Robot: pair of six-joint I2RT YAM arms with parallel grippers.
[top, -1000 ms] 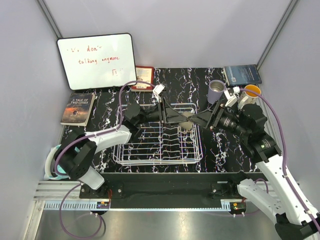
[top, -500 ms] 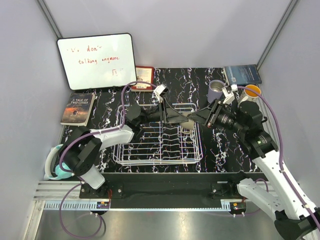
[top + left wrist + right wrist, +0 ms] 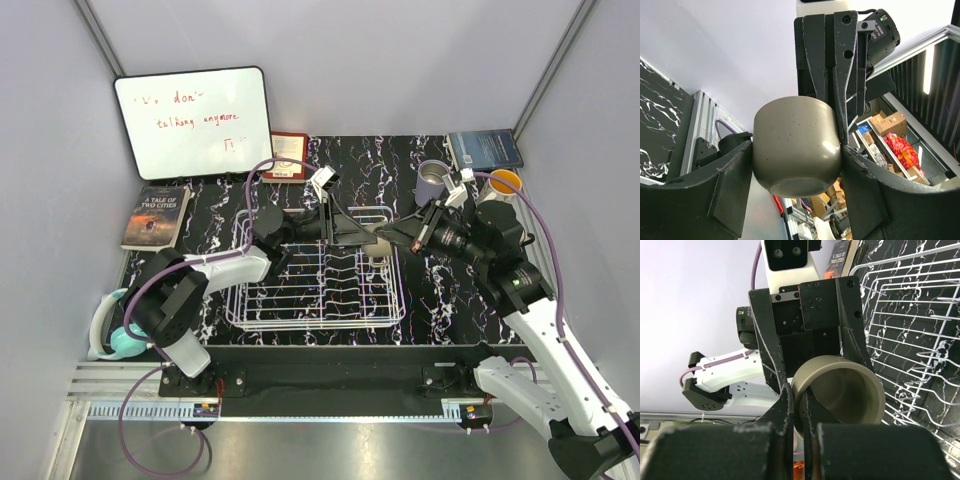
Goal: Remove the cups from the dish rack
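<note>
Dish rack [image 3: 315, 305]: centre of surface. Left fingers [image 3: 730, 185]: half-spread, clasping the olive-grey cup [image 3: 795, 145] by its sides above the rack's 2 o'clock corner. Right fingers [image 3: 781, 412]: pinched on that cup's rim, reaching from 3 o'clock.

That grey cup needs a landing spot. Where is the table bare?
Bare marble: behind the dish rack, between the red book and lavender cup; also right of the rack's near corner. The far right corner is crowded: orange cup, blue book.

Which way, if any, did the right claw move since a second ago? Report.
Yes: the right claw moved left, toward the rack, onto the cup.
</note>
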